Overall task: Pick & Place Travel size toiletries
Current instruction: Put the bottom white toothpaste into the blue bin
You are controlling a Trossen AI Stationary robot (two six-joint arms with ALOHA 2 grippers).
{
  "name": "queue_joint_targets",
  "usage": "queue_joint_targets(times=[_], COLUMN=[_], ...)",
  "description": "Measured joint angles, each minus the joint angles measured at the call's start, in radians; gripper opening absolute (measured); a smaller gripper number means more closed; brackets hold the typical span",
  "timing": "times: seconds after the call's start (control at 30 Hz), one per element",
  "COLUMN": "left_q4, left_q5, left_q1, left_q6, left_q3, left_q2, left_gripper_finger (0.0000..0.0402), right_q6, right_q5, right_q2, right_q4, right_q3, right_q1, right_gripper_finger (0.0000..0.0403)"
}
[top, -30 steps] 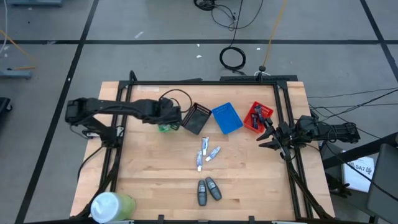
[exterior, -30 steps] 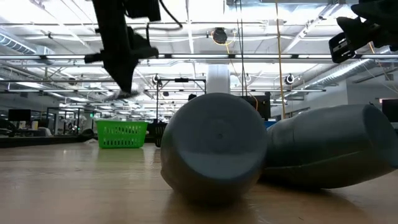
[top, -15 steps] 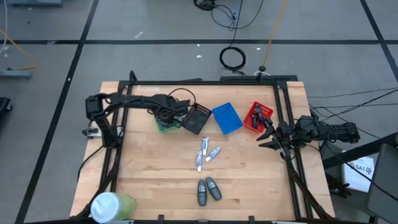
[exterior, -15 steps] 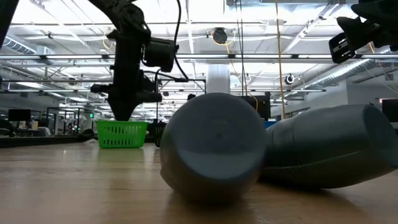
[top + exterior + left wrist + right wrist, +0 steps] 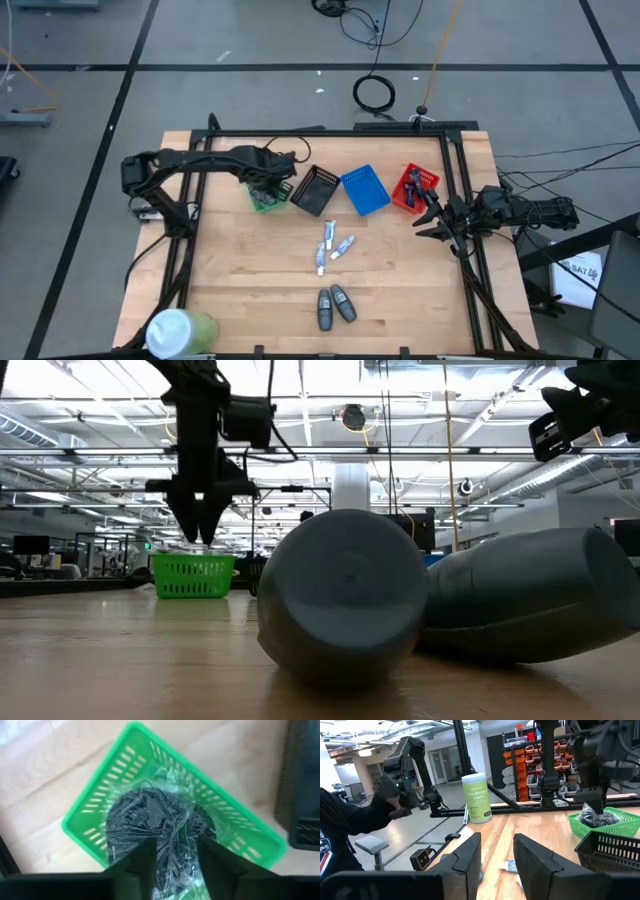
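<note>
My left gripper point(image 5: 270, 188) hangs open just above the green basket point(image 5: 266, 198), fingers pointing down point(image 5: 203, 532). In the left wrist view, dark grey bundles in clear wrap point(image 5: 157, 827) lie inside the green basket point(image 5: 90, 805), below my open fingers. Small white-silver tubes point(image 5: 331, 246) lie mid-table. Two grey oval bottles point(image 5: 335, 305) lie on their sides near the near edge and fill the low view point(image 5: 345, 595). Dark blue-purple pieces point(image 5: 418, 180) sit in the red basket point(image 5: 405, 195). My right gripper point(image 5: 432, 220) waits open at the table's right edge.
A black basket point(image 5: 318, 190) and a blue basket point(image 5: 365, 190) stand between the green and red ones. A large white-and-green cylinder point(image 5: 180, 330) stands at the near left corner. A person's dark sleeve point(image 5: 350, 820) shows beyond the table. Bare wood lies left of the tubes.
My left gripper, closed and empty a second ago, came down over the green basket and opened. The bundles still lie in the basket. The right arm kept still.
</note>
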Motion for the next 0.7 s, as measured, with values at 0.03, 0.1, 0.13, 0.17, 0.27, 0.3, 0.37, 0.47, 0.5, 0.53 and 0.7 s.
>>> queue_joint_targets(times=[0.03,0.1,0.13,0.17,0.27,0.3,0.37,0.47,0.5,0.53,0.7], left_q4=[0.0,0.001,0.002,0.004,0.034,0.052,0.108,0.218,0.263,0.314,0.529], left_q5=[-0.001,-0.009,-0.013,-0.022,-0.065,-0.082,-0.122,-0.148,-0.148,-0.145,-0.078], left_q1=[0.0,-0.002,-0.006,-0.013,-0.06,-0.084,-0.141,-0.24,-0.277,-0.314,-0.463], left_q6=[0.003,0.003,0.003,0.003,0.02,0.033,0.064,0.153,0.186,0.215,0.321], left_q3=[0.0,0.0,0.0,0.0,0.0,0.0,0.0,0.0,0.0,0.0,0.0], left_q2=[-0.017,-0.055,-0.076,-0.098,-0.166,-0.189,-0.228,-0.264,-0.268,-0.268,-0.244], left_gripper_finger=[0.0164,0.0195,0.0208,0.0221,0.0252,0.026,0.0274,0.0287,0.029,0.0292,0.0294], right_q6=[0.0,0.0,0.0,0.0,0.0,0.0,0.0,-0.001,-0.001,-0.001,-0.001], right_q5=[0.0,0.0,0.0,0.0,0.0,0.0,0.0,0.0,0.0,0.0,0.0], right_q2=[0.0,0.0,0.0,0.0,0.0,0.0,0.0,0.0,0.0,0.0,0.0], right_q4=[0.0,0.0,0.0,0.0,-0.001,-0.002,-0.004,-0.005,-0.005,-0.006,-0.005], right_q3=[0.0,0.0,0.0,0.0,0.0,0.0,0.0,0.0,0.0,0.0,0.0], right_q1=[0.0,0.0,0.0,0.0,0.0,0.0,0.0,0.0,0.0,0.0,0.0], right_gripper_finger=[0.0105,0.0105,0.0105,0.0105,0.0105,0.0105,0.0105,0.0105,0.0105,0.0105,0.0105])
